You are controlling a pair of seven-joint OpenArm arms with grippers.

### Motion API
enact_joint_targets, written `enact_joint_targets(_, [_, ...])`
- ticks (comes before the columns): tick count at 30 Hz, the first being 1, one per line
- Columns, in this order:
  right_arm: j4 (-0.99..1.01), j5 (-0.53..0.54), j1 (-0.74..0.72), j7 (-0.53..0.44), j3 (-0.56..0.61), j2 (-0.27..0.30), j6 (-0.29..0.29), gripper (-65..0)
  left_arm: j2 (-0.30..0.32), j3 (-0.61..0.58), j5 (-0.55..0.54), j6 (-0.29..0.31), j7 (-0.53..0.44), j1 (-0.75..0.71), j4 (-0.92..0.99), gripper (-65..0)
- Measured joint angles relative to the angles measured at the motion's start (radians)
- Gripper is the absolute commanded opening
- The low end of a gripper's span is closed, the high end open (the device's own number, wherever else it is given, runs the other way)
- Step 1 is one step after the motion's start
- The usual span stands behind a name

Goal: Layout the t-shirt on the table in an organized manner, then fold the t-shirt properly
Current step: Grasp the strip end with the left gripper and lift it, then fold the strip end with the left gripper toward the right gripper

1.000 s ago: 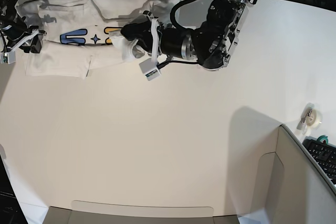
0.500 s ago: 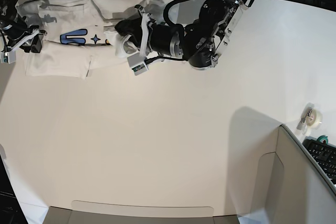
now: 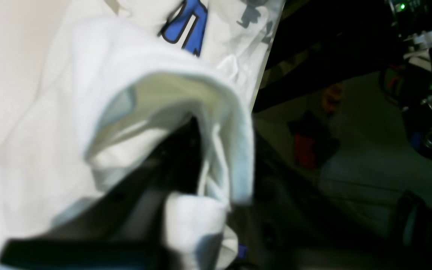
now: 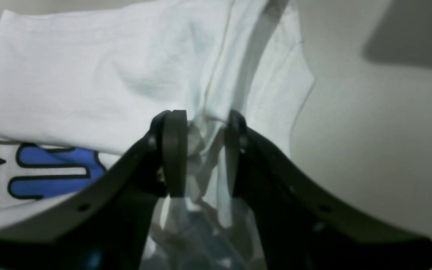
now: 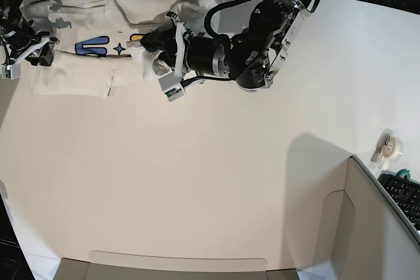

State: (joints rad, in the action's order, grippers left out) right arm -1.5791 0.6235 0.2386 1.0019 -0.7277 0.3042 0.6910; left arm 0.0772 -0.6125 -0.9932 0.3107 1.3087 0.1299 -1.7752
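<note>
The t-shirt (image 5: 92,44) lies bunched along the far edge of the white bench (image 5: 197,181), toward 11 o'clock in the base view, its blue bubble letter and small star facing up. The right gripper (image 4: 201,150) sits at the shirt's outer end, at about 9 o'clock of the garment in the base view; the right wrist view shows its 2 dark fingers (image 4: 173,150) standing apart with a gathered fold of white cloth between them, so it is part open. The left gripper (image 5: 154,57) reaches in from the 3 o'clock side, its arm stretched well above the bench, with a rolled hem of the shirt draped over its tip. In the left wrist view that cloth (image 3: 171,97) curls over a dark finger, and the jaws are nearly shut on the cloth. At 4 o'clock on the bench a small tape roll (image 5: 392,147) rests near a grey panel (image 5: 367,221).
</note>
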Motion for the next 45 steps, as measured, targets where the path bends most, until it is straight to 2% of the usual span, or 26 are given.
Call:
enact_joint_targets(3, [0.0, 0.0, 0.0, 0.0, 0.0, 0.0, 0.0, -47.5, -0.032, 0.003, 0.002, 0.0, -0.055, -0.005, 0.0, -32.0])
enact_joint_targets(5, [0.0, 0.0, 0.0, 0.0, 0.0, 0.0, 0.0, -47.5, -0.042, 0.003, -0.012, 0.004, -0.085, -0.005, 0.0, -30.4])
enact_joint_targets(9, [0.0, 0.0, 0.0, 0.0, 0.001, 0.0, 0.0, -47.5, -0.035, 0.003, -0.004, 0.003, -0.09, -0.005, 0.0, -33.0])
enact_joint_targets(11, [0.001, 0.0, 0.0, 0.0, 0.001, 0.0, 0.0, -47.5, -0.03, 0.005, -0.004, 0.003, -0.091, -0.003, 0.0, -37.3])
enact_joint_targets(12, [0.002, 0.0, 0.0, 0.0, 0.001, 0.0, 0.0, -47.5, -0.027, 0.012, -0.004, 0.003, -0.091, -0.002, 0.0, -41.4])
enact_joint_targets(16, [0.003, 0.0, 0.0, 0.0, 0.001, 0.0, 0.0, -47.5, 0.007, 0.112, 0.001, 0.0, -0.084, -0.008, 0.0, -65.0])
enact_joint_targets(19, [0.003, 0.0, -0.001, 0.0, 0.001, -0.001, 0.0, -47.5, 0.042, 0.171, 0.004, -0.004, -0.101, -0.011, -0.001, -63.7])
enact_joint_targets(22, [0.003, 0.0, 0.0, 0.0, 0.001, 0.0, 0.0, -47.5, 0.082, 0.193, 0.001, -0.005, -0.105, -0.051, -0.003, -65.0])
enact_joint_targets(25, [0.003, 0.001, 0.0, 0.0, 0.001, -0.001, 0.0, -47.5, 0.106, 0.194, 0.002, -0.126, -0.098, -0.092, -0.002, -65.0])
enact_joint_targets(27, [0.003, 0.0, 0.0, 0.0, 0.001, 0.0, 0.0, -47.5, 0.117, 0.192, 0.004, -0.178, -0.103, -0.099, -0.001, -65.0])
enact_joint_targets(35, [0.004, 0.0, 0.0, 0.0, 0.001, -0.001, 0.0, -47.5, 0.114, 0.192, 0.0, -0.192, -0.106, -0.099, -0.001, -65.0])
enact_joint_targets(38, [0.004, 0.0, -0.001, -0.005, 0.001, -0.01, 0.0, -47.5, 0.114, 0.192, 0.0, -0.252, -0.106, -0.099, -0.001, -65.0])
enact_joint_targets(42, [0.004, 0.0, 0.0, -0.003, 0.001, -0.025, 0.0, -47.5, 0.116, 0.14, 0.008, -0.258, -0.106, -0.082, 0.001, -65.0])
enact_joint_targets(45, [0.004, 0.0, 0.0, -0.002, 0.001, -0.022, 0.0, -47.5, 0.114, 0.069, 0.105, -0.258, -0.116, -0.042, 0.001, -65.0])
